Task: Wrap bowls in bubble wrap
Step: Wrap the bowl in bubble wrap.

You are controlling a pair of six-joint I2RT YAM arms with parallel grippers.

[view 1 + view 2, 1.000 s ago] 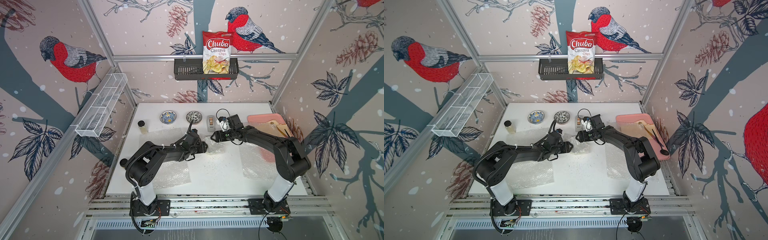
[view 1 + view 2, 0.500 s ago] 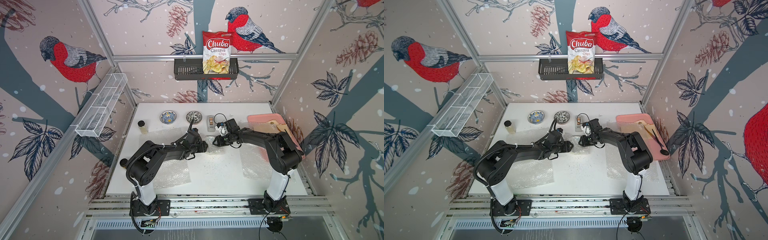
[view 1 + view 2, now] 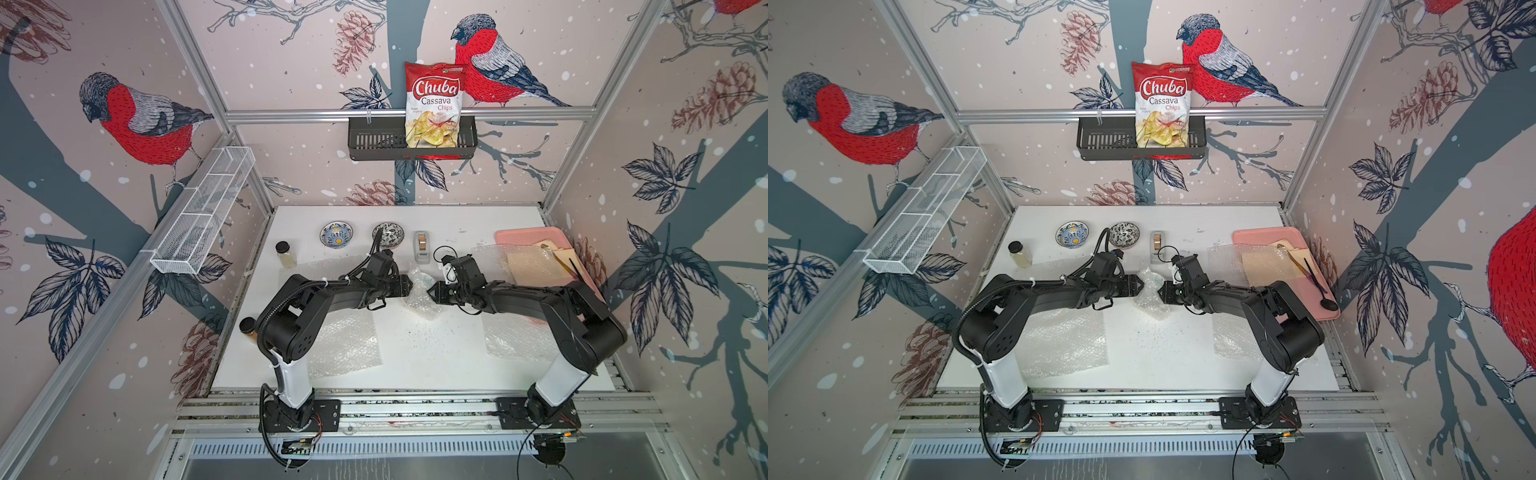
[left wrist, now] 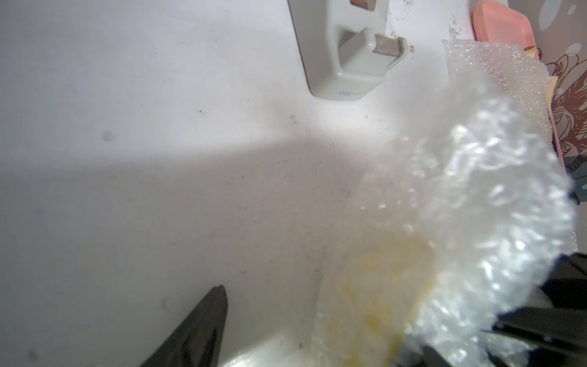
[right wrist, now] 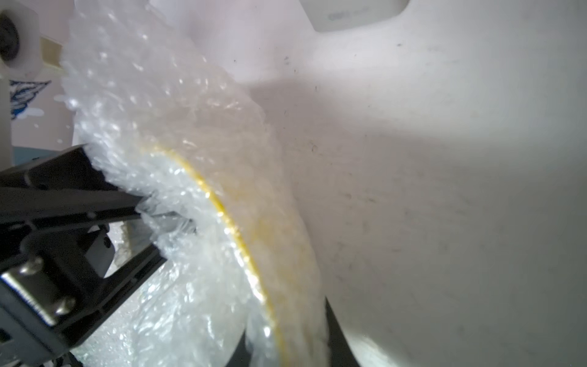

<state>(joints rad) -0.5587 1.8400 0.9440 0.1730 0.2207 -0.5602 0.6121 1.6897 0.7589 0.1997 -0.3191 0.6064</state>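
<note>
— Any open room?
— Bare table (image 3: 428, 353) lower centre, between two flat bubble wrap sheets (image 3: 345, 345).
— Higher up?
— Crowded: left arm (image 3: 332, 295) and right arm (image 3: 519, 297) meet at a wrapped bundle (image 3: 419, 291) mid-frame, tape dispenser (image 3: 422, 247) just above, bowls (image 3: 336, 235) and jar (image 3: 286, 254) upper left, pink tray (image 3: 519, 235) right.

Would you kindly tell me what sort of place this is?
Probably a robot test cell: aluminium frame with bird-print panels, left arm and right arm bolted to a rail, and a white table holding bowls and bubble wrap.
</note>
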